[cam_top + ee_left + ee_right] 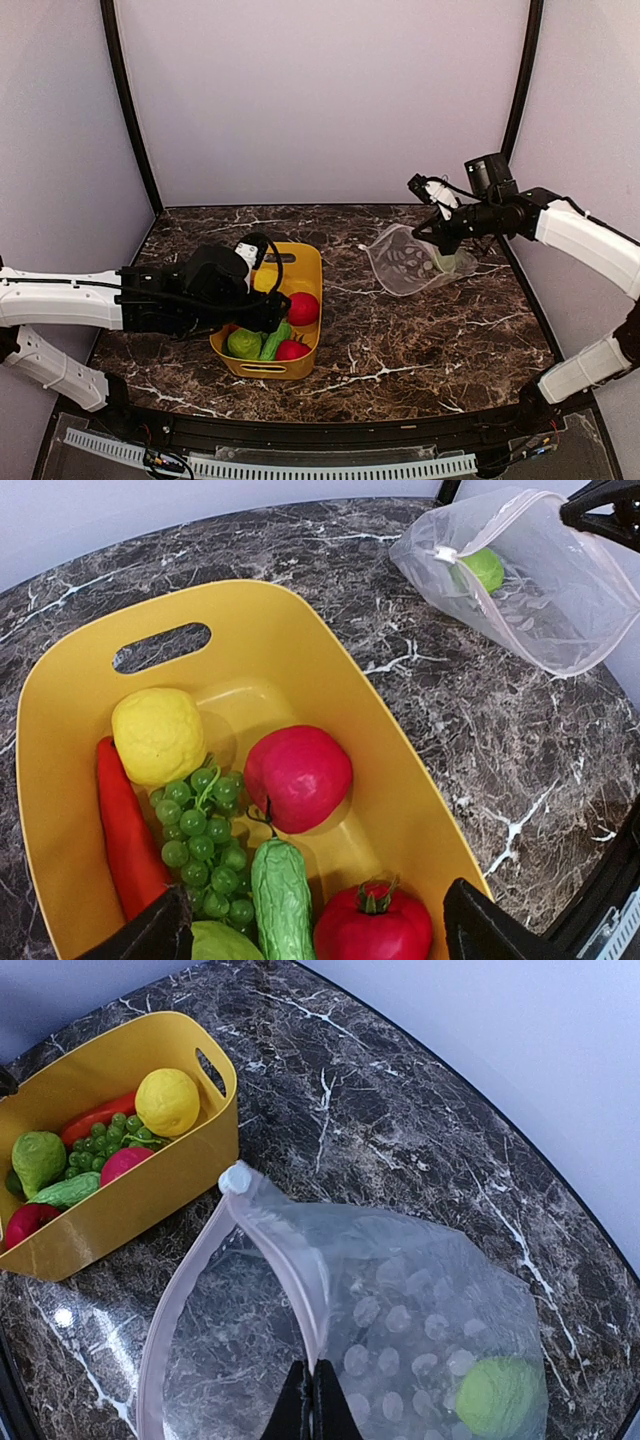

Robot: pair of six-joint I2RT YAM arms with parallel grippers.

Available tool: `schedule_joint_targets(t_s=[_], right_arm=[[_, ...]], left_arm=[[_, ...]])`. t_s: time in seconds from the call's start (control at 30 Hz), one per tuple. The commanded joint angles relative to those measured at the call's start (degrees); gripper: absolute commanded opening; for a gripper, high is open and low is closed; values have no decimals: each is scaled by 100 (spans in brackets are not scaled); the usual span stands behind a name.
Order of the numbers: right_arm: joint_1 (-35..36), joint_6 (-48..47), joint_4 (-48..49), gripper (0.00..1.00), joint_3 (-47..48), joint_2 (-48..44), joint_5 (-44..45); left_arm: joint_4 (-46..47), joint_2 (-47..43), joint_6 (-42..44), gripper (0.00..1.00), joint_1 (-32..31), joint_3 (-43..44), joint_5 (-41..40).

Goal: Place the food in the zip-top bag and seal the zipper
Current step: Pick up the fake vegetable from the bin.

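Note:
The food lies in a yellow tub point(400, 780): a lemon point(158, 735), grapes point(205, 840), a cucumber point(282, 900), an orange-red carrot point(125, 840) and two red round fruits point(298, 777). My left gripper point(320, 932) hangs open just above them, one finger on each side of the cucumber and the nearer red fruit point(375, 930). The zip-top bag point(430, 1300) is held up off the table at the right, mouth gaping toward the tub. My right gripper point(312, 1400) is shut on its pinkish zipper point(290, 1270). One green fruit point(500, 1397) sits inside the bag.
The tub point(300, 262) stands left of centre on the dark marble table point(420, 340), the bag point(405, 260) at the back right. Pale walls with black corner posts point(130, 110) close in the back and sides. A white slider point(236, 1178) sits at the zipper's end.

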Motion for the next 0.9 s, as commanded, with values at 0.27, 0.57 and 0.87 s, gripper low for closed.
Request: schedule_joint_targets(t_s=[0.27,0.57,0.87], right_arm=[[-60,251,671,0,-847,-1002,-594],[-241,402,1403,0,-1602,-1385,-1142],[-871,513,1690,0,-2205,-1884,-1465]], left_arm=[[-475,426,141,84,719,2,841],[-362,1009,615,86,1019,273,1300],[-516,1689,1044,91,1235,871,2155]])
